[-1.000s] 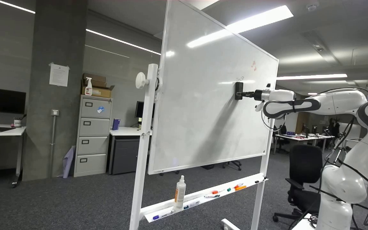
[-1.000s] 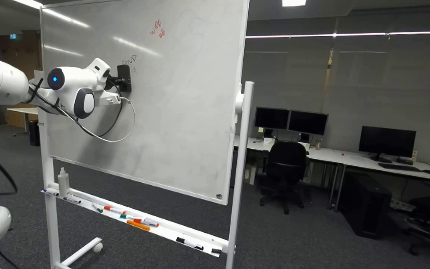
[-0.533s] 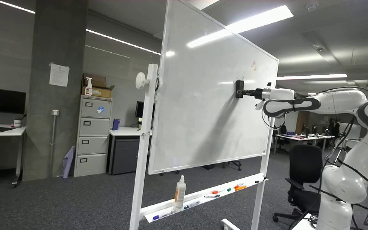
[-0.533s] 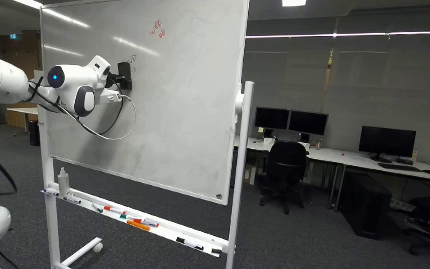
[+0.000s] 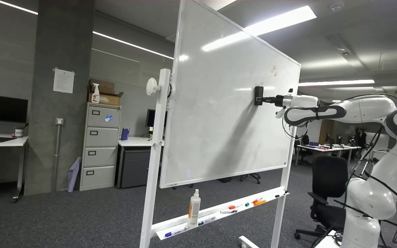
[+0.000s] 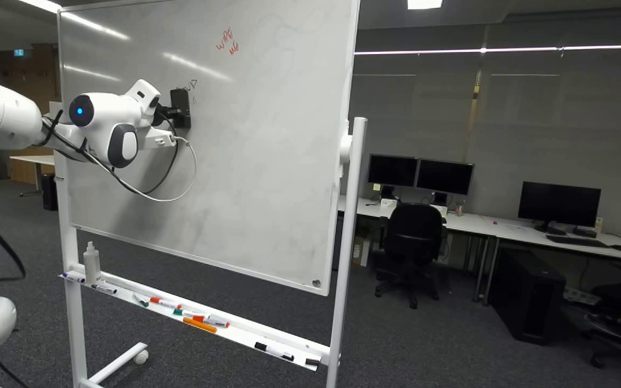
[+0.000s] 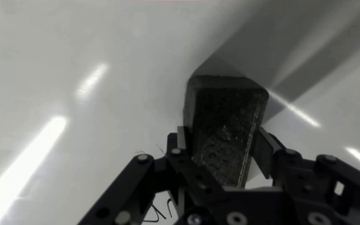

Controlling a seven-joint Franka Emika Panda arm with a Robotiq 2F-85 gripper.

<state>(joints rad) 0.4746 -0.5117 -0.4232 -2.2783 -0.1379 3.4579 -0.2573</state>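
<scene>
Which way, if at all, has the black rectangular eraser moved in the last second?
Yes: slightly upward. In an exterior view, the eraser now sits nearer the slanted red handwriting on the white rectangular whiteboard.

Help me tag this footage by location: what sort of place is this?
Most likely an office: there is a four-drawer filing cabinet, a pair of computer monitors and a black swivel chair in front of them.
</scene>
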